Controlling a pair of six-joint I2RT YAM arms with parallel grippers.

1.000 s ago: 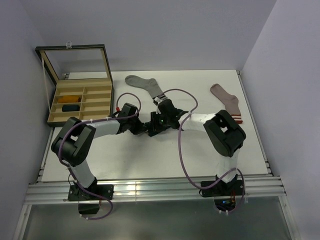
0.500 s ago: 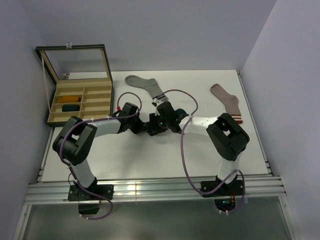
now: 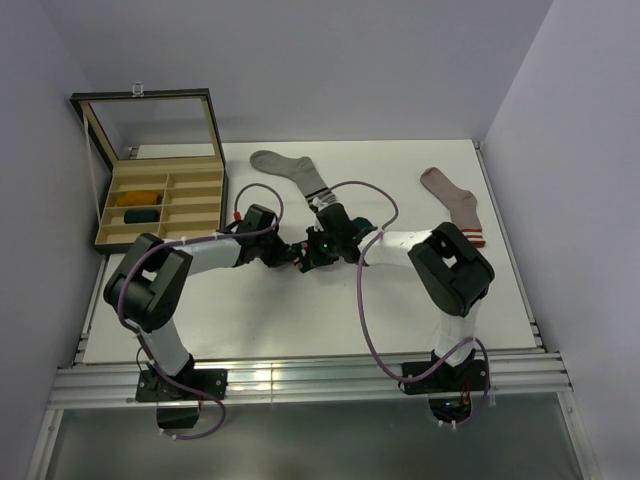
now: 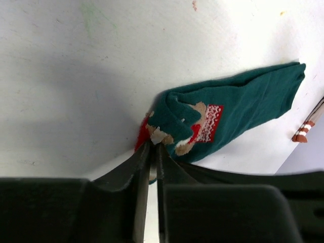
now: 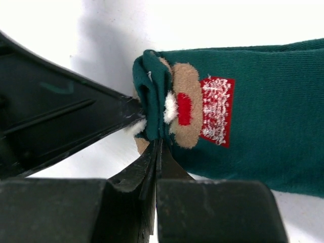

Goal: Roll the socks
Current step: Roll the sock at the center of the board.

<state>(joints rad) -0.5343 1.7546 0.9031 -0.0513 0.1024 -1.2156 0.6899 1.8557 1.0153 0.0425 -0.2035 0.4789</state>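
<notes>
both grippers meet tip to tip at mid-table. left gripper [image 4: 152, 148]: jaws pressed nearly together, pinching the folded end of the teal sock [image 4: 243, 106] right at its tips. right gripper [image 5: 158, 144]: jaws closed to a sliver on the same fold, from the opposite side. the rest of the sock lies flat on the white table [image 4: 76, 61], running away beyond the left tips and to their right. mustard sock [image 3: 143, 197] and navy sock [image 3: 140, 214] sit in the wooden box [image 3: 195, 190], well apart from both grippers.
</notes>
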